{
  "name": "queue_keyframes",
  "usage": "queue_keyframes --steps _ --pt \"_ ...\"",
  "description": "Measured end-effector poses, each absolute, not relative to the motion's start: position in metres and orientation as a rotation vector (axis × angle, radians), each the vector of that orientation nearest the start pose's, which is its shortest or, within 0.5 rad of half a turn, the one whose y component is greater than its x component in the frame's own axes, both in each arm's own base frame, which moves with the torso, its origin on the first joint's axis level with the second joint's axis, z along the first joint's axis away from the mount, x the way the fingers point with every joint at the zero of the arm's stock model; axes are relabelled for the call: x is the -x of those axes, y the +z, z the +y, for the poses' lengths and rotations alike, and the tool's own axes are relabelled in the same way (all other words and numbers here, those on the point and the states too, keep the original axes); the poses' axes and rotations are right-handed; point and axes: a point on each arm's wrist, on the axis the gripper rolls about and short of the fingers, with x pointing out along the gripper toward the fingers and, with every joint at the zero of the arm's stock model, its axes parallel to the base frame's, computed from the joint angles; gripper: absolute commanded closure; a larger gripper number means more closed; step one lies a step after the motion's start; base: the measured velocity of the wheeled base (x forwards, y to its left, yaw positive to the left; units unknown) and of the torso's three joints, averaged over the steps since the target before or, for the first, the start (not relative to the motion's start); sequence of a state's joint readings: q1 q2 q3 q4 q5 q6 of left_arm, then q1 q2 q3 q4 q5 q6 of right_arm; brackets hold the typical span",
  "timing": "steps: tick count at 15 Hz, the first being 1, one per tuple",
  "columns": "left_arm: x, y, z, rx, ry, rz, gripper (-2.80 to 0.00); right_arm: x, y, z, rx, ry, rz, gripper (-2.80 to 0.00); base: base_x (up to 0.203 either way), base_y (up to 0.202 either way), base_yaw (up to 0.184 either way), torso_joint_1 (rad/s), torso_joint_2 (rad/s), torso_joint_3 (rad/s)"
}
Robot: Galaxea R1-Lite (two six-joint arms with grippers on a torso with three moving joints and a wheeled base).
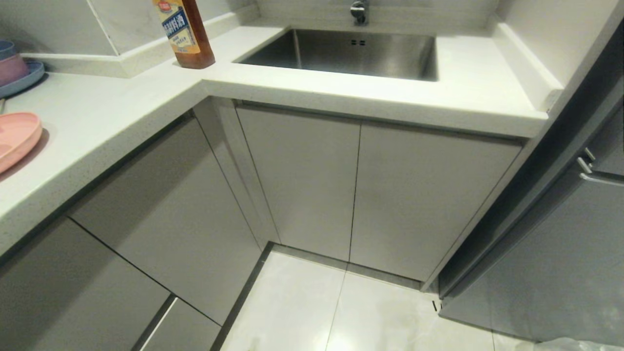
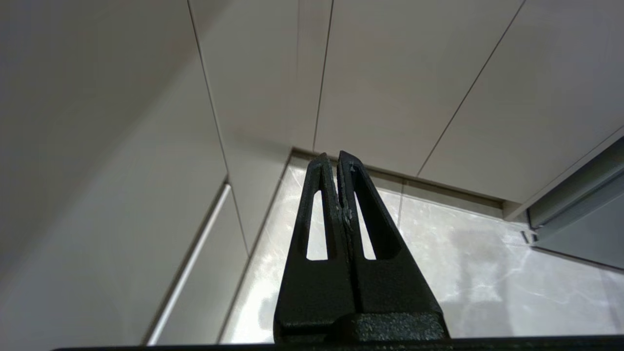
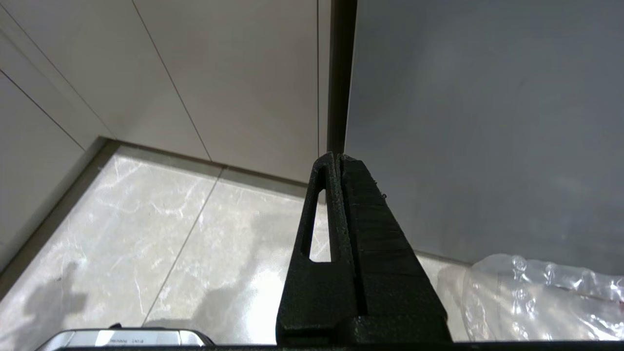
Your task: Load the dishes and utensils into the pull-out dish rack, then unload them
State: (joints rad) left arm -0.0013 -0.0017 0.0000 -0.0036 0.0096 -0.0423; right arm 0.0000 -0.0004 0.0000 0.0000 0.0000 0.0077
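Pink plate (image 1: 17,139) sits on bench (image 1: 97,122) at 9 o'clock of head view, part cut off by the edge. Looks light, stiff matte plastic, prob slick when flat; best pinched at raised rim. Rack not seen; drawer fronts closed. Left gripper (image 2: 337,158) & right gripper (image 3: 339,158) both closed, empty, over floor.

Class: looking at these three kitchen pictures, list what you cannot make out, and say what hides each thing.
- Large flat round pink plate: head view's left edge cuts it off.
- Stacked blue and pink bowls: same edge crops them.
- Brown glass bottle: top edge cuts it off.
- Pull-out dish rack: not identifiable; every cabinet front is closed.
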Motion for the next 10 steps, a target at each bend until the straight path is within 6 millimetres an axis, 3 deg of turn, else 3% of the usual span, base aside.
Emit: queue_keyframes --steps 10 --pt "0.0229 0.0757 0.0002 0.029 0.005 -0.005 0.00 0.0228 0.0755 0.0000 -0.008 0.000 -0.001 0.00 0.000 0.000 0.000 0.003 0.00 0.203"
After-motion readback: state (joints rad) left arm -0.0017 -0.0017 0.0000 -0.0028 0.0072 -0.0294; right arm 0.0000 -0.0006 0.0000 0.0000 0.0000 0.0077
